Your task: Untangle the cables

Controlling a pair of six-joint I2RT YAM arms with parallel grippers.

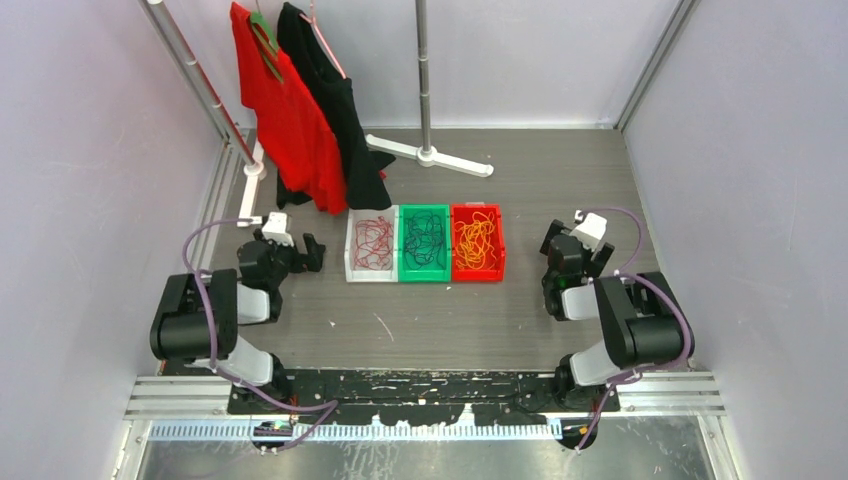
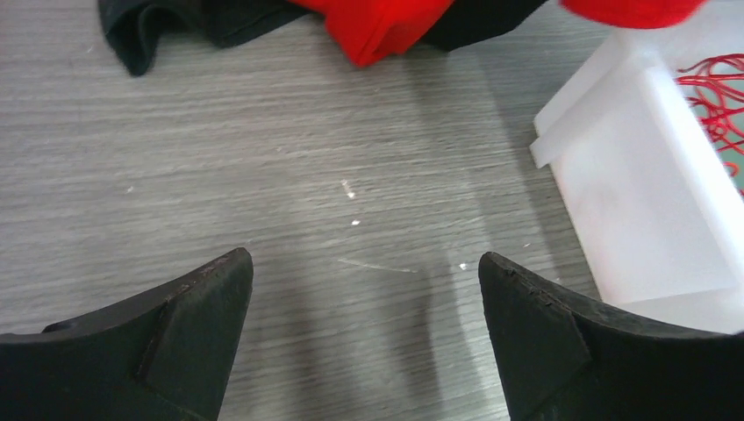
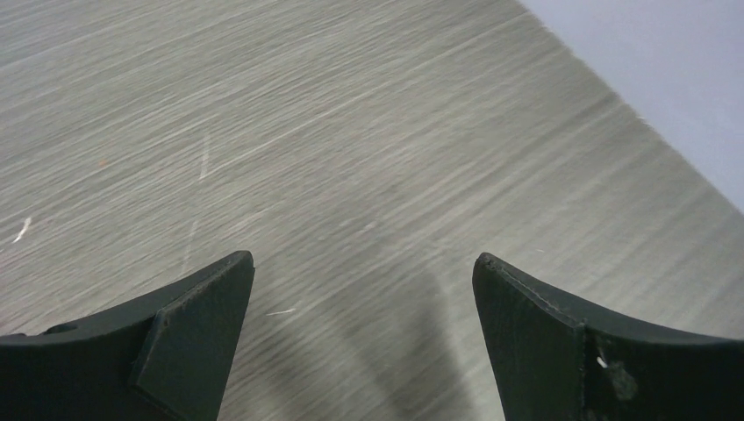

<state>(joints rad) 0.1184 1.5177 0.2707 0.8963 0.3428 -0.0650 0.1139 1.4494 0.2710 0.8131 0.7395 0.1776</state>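
Observation:
Three cables lie in three bins set side by side at mid-table. A red cable (image 1: 373, 242) fills the white bin (image 1: 351, 245), a dark cable (image 1: 425, 236) the green bin (image 1: 404, 250), and an orange-yellow cable (image 1: 476, 240) the red bin (image 1: 500, 245). My left gripper (image 1: 312, 251) hovers open just left of the white bin, nothing between its fingers. In the left wrist view the left gripper (image 2: 364, 263) is over bare table, with the white bin (image 2: 649, 202) and red cable (image 2: 715, 88) at the right. My right gripper (image 1: 560, 246) (image 3: 362, 263) stands open and empty, right of the red bin.
A red shirt (image 1: 285, 110) and a black shirt (image 1: 335, 100) hang from a clothes rack at the back left, their hems (image 2: 377, 31) reaching the table. The rack's white foot (image 1: 430, 155) sits behind the bins. Walls close in on both sides and the back.

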